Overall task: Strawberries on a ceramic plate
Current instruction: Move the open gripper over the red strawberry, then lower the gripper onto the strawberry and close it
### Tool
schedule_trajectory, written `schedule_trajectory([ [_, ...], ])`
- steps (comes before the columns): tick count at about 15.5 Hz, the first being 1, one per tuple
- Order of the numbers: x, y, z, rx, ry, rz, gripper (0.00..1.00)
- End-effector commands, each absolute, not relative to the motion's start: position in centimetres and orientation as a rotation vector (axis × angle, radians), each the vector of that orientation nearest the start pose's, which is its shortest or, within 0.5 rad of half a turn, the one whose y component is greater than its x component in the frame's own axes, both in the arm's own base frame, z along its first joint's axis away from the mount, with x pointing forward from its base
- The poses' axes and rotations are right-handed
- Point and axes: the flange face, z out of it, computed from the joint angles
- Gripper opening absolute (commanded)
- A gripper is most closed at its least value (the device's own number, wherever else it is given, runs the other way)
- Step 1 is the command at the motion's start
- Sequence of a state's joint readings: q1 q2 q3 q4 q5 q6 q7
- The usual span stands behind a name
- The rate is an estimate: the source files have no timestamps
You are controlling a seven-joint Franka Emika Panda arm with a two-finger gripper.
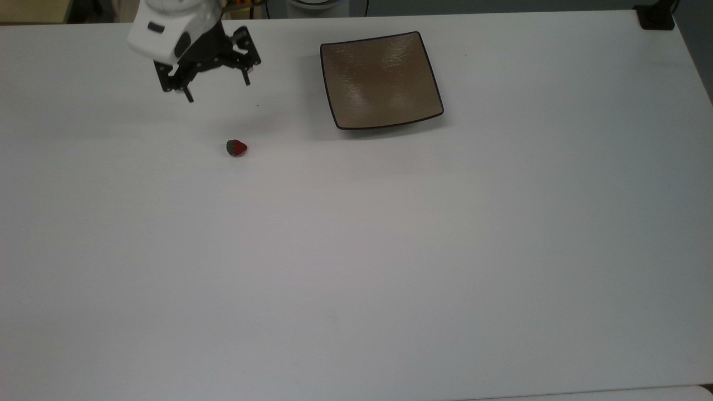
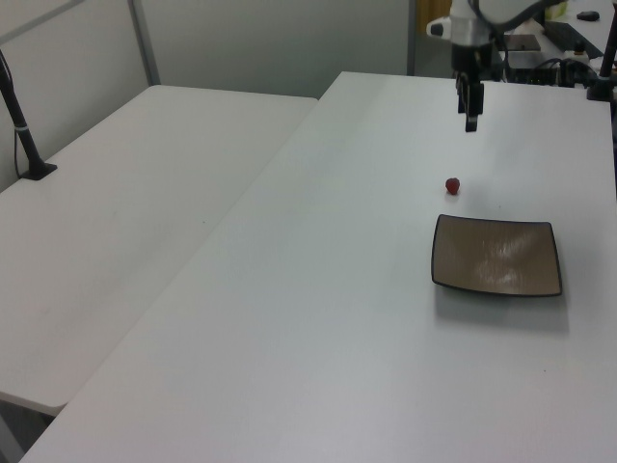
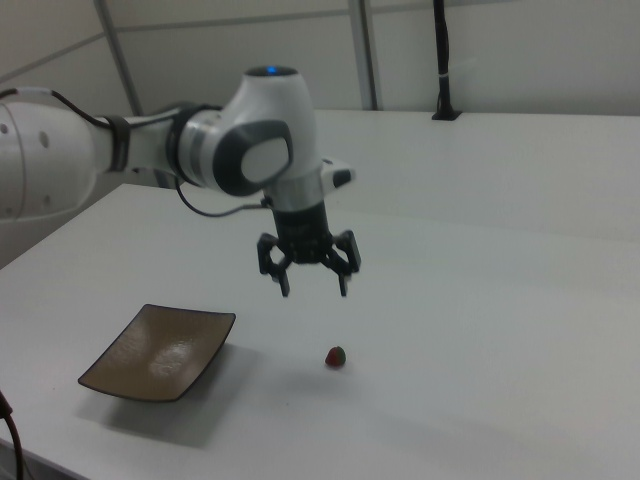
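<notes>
The gripper point(image 1: 218, 92) is held above the white table point(image 1: 356, 250) with its fingers spread apart and nothing between them. The strawberry point(image 1: 236, 147) lies on the table, well apart from the square tan-brown ceramic plate point(image 1: 381, 79). No readable writing is seen.

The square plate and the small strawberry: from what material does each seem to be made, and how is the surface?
The square plate looks like glazed ceramic: glossy tan-brown, with pale reflections across its face and a thin dark rim.

The strawberry has a dull red body and dark green cap with no shine. Whether it is real fruit or a plastic or foam model cannot be told.
</notes>
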State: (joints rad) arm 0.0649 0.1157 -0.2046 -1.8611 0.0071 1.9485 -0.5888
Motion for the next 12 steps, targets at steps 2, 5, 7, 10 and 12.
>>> schedule_trajectory([
  [2, 58.8, -8.8, 40.2, -3.079, -0.721, 0.089, 1.00],
  [5, 59.5, -8.6, 37.6, -3.082, -0.728, 0.108, 1.00],
  [7, 59.9, -8.3, 35.7, -3.083, -0.735, 0.121, 1.00],
  [10, 60.5, -8.2, 33.6, -3.088, -0.745, 0.128, 1.00],
  [12, 60.8, -7.8, 31.9, -3.087, -0.757, 0.144, 1.00],
])
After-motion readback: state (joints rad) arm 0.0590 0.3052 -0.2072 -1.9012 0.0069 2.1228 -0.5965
